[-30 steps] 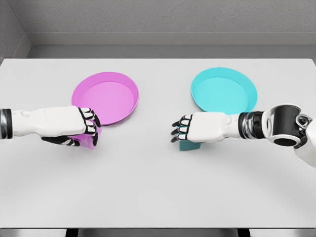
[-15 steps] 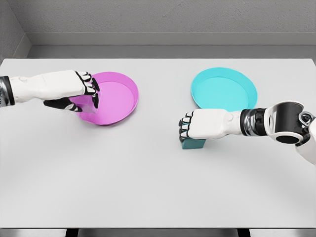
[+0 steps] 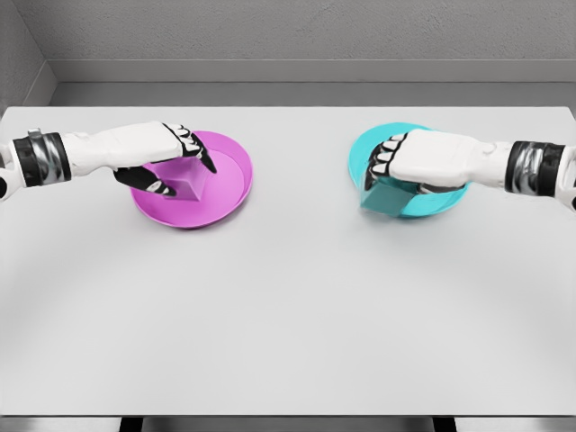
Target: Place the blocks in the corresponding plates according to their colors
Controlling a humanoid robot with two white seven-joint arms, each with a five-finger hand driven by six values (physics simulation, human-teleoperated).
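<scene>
1. Blocks are held by both hands over their matching plates: the small magenta cube (image 3: 186, 184) is pinched in the left hand (image 3: 160, 155) above the round shallow magenta plate (image 3: 229, 193), toward the table's far-left part
2. On the far-right part, the small teal cube (image 3: 387, 196) is clasped by the right hand (image 3: 423, 158), hanging at the near-left rim of the round shallow teal plate (image 3: 454, 193), partly over the white table (image 3: 288, 315)
3. Both cubes are judged rigid, light and smooth-sided, so slipping is the main risk; opposite flat faces are the sensible places for a grip, with fingers kept clear of the edges
4. Whether either cube already touches its plate cannot be told
5. Most of the teal plate's inside is covered by the right hand and forearm, and the contact points of the right fingers on the cube are hidden
6. Neither arm is seen past its forearm, both being cut by the picture's sides
</scene>
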